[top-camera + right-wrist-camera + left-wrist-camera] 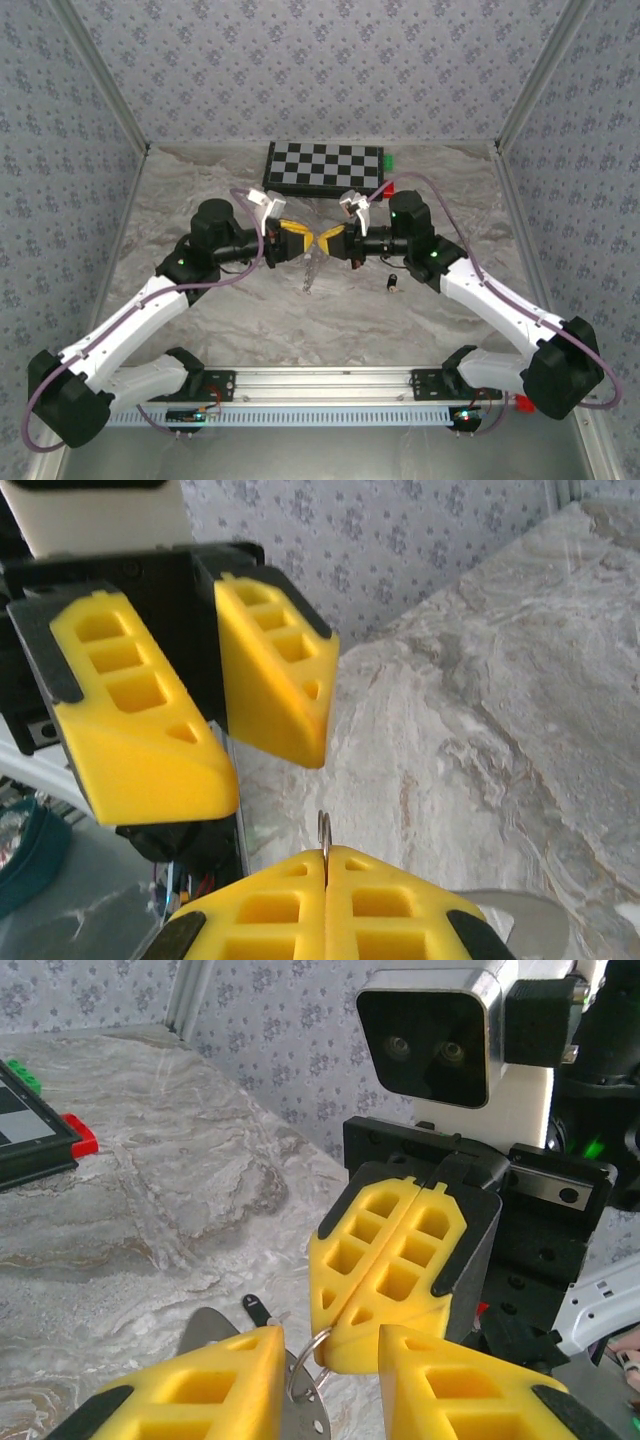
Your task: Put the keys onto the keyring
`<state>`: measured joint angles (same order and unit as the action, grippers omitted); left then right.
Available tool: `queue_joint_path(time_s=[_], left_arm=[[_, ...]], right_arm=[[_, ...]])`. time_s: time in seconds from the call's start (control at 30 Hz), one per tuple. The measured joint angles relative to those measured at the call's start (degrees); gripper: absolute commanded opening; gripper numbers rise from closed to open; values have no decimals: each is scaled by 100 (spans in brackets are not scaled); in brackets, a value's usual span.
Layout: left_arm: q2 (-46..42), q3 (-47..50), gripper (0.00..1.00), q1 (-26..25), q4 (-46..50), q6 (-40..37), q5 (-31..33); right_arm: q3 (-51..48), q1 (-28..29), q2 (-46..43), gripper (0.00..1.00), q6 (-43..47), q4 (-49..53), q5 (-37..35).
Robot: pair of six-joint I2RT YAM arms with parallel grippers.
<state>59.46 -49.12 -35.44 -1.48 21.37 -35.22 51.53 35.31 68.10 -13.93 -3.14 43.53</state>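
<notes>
My two grippers meet tip to tip above the middle of the table. The right gripper is shut on the keyring, a thin silver wire loop whose pale metal part hangs down from the pinch. My left gripper stands open, one yellow finger on each side of the right gripper's tips, clamping nothing. The ring lies close to the inner face of that finger. A tiny black key lies on the table by the right arm.
A checkerboard lies at the back, with a green block and a red block at its right end. An aluminium rail runs along the near edge. Patterned walls close in the marbled table.
</notes>
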Motion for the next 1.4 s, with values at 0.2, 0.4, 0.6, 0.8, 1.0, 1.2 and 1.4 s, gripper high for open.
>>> queue_joint_path(time_s=[0.2,0.4,0.6,0.8,1.0,1.2,1.4], left_arm=[[249,0,34,11,22,-142,-175],[356,0,34,11,17,-186,-391],[437,0,33,11,0,-188,-494],[507,0,25,11,-22,-188,-627],[540,0,21,9,-103,-186,-769],[570,0,20,7,-114,-210,-881],[629,-17,5,-24,-105,-299,-979]], right_arm=[[59,-153,-7,0,339,560,181],[59,-249,-9,0,369,592,463],[59,-282,-9,0,304,511,695],[61,-284,-7,0,282,503,796],[59,-293,-7,0,282,503,800],[61,-293,33,0,282,503,844],[61,-321,37,0,278,520,835]])
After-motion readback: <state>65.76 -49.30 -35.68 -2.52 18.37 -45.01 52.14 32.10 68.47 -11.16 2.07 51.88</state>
